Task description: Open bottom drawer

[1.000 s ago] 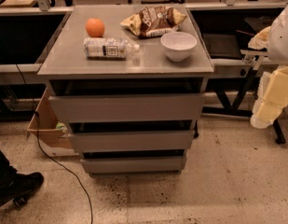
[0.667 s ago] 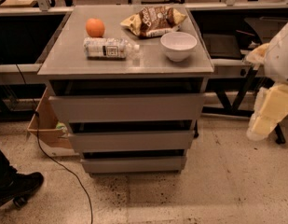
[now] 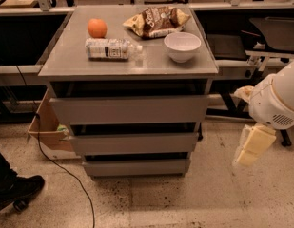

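- Currently the gripper (image 3: 251, 148) hangs low at the right edge of the view, under the arm's (image 3: 279, 96) rounded white body and above the speckled floor (image 3: 208, 198).
- The gripper is open; it touches nothing.
- To its left in the view, well apart, stands the grey cabinet (image 3: 127, 71).
- The bottom drawer (image 3: 136, 167) is left of the gripper and a little lower. Its slim flat front sits under the middle drawer (image 3: 134, 143), with a dark gap between them.
- The top drawer (image 3: 129, 109) is left of the gripper and higher, the tallest of the three fronts.
- Up on the cabinet top, well above and left of the gripper, a white bowl (image 3: 182, 46) is the nearest item to it.
- A chip bag (image 3: 157, 21) lies behind the bowl. Farther left, a bottle (image 3: 111, 48) lies on its side, with an orange (image 3: 97, 28) just behind it.
- Beyond the cabinet's far side from the gripper, a cardboard box (image 3: 45, 129) sits on the floor.
- A dark cable (image 3: 65, 170) runs down across the floor from the box.
- A black shoe (image 3: 18, 190) shows at the lower left corner.
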Tool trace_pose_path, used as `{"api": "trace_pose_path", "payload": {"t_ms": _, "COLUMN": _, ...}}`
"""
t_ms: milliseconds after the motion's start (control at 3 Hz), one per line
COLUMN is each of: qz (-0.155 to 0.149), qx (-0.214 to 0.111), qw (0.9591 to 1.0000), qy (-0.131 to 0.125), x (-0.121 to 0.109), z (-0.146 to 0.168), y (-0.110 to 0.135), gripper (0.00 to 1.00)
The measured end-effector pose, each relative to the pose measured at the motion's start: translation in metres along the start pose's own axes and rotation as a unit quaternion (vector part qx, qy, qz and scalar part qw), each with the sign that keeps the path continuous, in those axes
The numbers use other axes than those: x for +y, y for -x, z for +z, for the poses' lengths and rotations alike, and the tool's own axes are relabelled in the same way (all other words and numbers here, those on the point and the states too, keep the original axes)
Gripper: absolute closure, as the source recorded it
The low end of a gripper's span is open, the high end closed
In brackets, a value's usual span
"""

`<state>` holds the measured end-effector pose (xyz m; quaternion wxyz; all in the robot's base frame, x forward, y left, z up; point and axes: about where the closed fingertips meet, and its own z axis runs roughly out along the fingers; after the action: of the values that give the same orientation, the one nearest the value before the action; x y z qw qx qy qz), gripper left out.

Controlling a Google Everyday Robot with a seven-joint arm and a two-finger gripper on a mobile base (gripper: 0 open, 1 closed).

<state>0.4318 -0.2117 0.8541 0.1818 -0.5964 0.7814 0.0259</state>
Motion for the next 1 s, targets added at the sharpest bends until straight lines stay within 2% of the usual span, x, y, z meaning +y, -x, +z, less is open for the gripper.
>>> {"api": "trace_pose_path", "payload": {"t_ms": 333, "qz": 0.000, "qx": 0.000, "qw": 1.0000, "qy": 0.000, "x": 0.000, "z": 0.000, "y": 0.000, "gripper": 0.00}}
{"api": "trace_pose_path", "payload": {"t_ms": 667, "qz": 0.011, "qx": -0.013, "qw": 0.9998, "qy": 0.005, "x": 0.013, "z": 0.018, "y": 0.000, "gripper": 0.00}}
{"api": "trace_pose_path", "payload": {"t_ms": 1000, "qz": 0.025, "qx": -0.030, "qw": 0.9988, "qy": 0.030, "x": 0.033, "z": 0.065, "y": 0.002, "gripper": 0.00}}
